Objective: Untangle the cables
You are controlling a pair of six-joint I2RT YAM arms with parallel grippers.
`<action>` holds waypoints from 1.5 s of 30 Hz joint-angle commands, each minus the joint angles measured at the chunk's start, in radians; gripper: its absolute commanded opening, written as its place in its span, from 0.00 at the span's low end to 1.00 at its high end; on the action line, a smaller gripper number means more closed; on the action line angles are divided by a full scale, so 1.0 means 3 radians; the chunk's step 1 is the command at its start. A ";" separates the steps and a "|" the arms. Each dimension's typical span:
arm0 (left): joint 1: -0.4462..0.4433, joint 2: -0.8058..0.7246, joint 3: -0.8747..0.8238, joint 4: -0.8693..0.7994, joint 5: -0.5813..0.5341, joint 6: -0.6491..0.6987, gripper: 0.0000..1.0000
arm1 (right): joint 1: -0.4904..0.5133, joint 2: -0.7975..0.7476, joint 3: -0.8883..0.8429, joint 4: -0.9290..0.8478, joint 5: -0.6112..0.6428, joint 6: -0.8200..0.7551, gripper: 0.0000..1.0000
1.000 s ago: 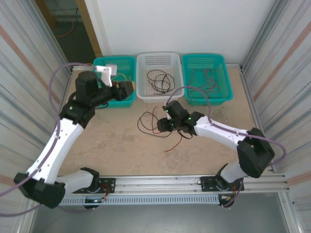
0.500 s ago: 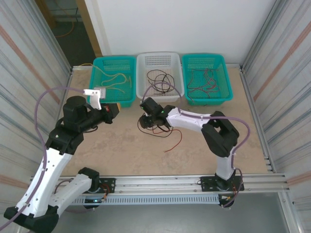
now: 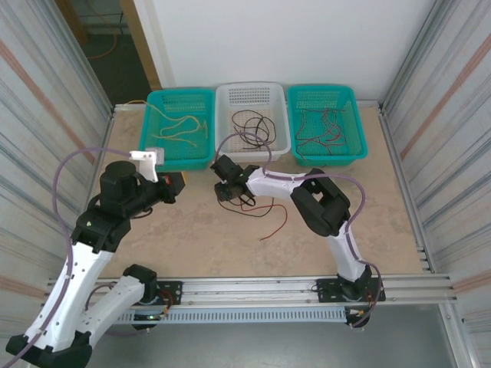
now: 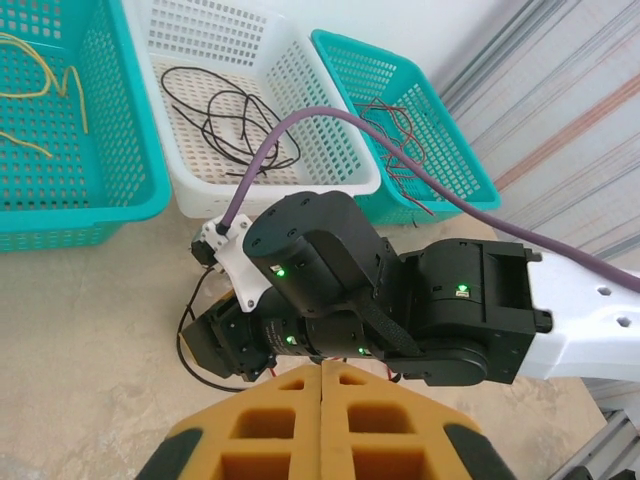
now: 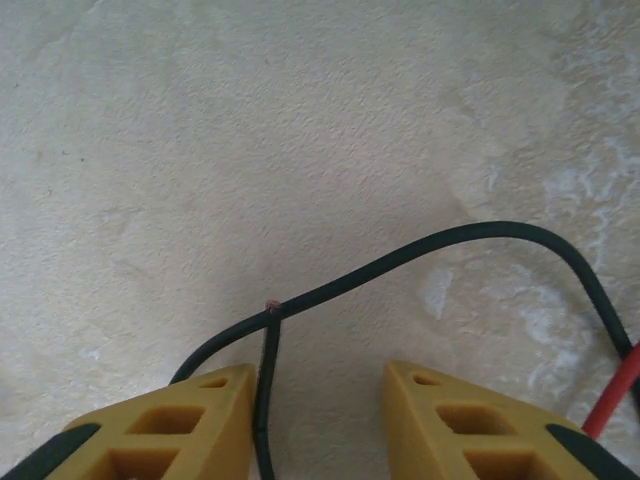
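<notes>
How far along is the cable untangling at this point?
Done: yellow cables lie in the left teal basket, black cables in the white basket, reddish cables in the right teal basket. In hand: the right gripper is open with a black cable between its fingers; the left gripper is shut and empty. Left: that black cable and a red cable on the table.

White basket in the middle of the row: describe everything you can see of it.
The white basket is a rectangular tub of what looks like plastic, its floor and walls perforated in a grid below a solid rim. It sits upright at the far edge of the table, closely flanked by the left teal basket and the right teal basket; whether the rims touch is unclear. A few thin black cables lie in loose, overlapping loops on its floor.
</notes>
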 commanded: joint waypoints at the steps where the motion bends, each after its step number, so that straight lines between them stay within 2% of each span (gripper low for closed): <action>1: 0.0037 -0.0060 -0.0013 -0.0036 -0.0069 0.0017 0.00 | 0.0022 0.0112 0.0120 -0.0064 0.0053 -0.0039 0.35; 6: 0.0041 -0.0067 -0.0010 -0.0033 -0.0071 0.0013 0.00 | 0.0061 0.0099 0.0089 -0.0095 0.0078 -0.0079 0.18; 9: 0.0043 -0.0061 0.0000 -0.0033 -0.0082 0.0015 0.00 | 0.0061 0.0071 0.0024 -0.0059 0.0054 -0.0104 0.14; 13: 0.0043 -0.0029 -0.0005 -0.0022 -0.0085 -0.0004 0.00 | 0.0076 -0.0010 -0.0053 -0.0031 0.0020 -0.0128 0.00; 16: 0.0043 0.0003 0.0005 -0.0047 -0.0069 -0.0007 0.01 | 0.0101 -0.0249 -0.0224 0.0059 -0.0013 -0.0132 0.00; 20: 0.0042 -0.0001 -0.0018 -0.0031 -0.0052 -0.0002 0.27 | 0.0127 -0.0800 -0.0522 0.0125 -0.0037 -0.0132 0.00; 27: 0.0043 0.0003 -0.0139 0.0215 0.0112 -0.0101 0.52 | 0.0142 -0.1893 -0.0831 0.0079 -0.0182 -0.0152 0.00; 30: 0.0041 0.0075 -0.0195 0.0393 0.0367 -0.0135 0.54 | 0.0141 -0.2222 -0.0800 0.0018 -0.0215 -0.0163 0.00; 35: 0.0041 0.0122 -0.0337 0.0587 0.0526 -0.0194 0.55 | 0.0138 -0.2646 -0.0727 0.0043 -0.0255 -0.0148 0.00; 45: 0.0035 0.0012 -0.0955 0.1393 0.0920 -0.0406 0.61 | 0.0097 -0.3142 -0.0374 0.0223 -0.0526 -0.0129 0.00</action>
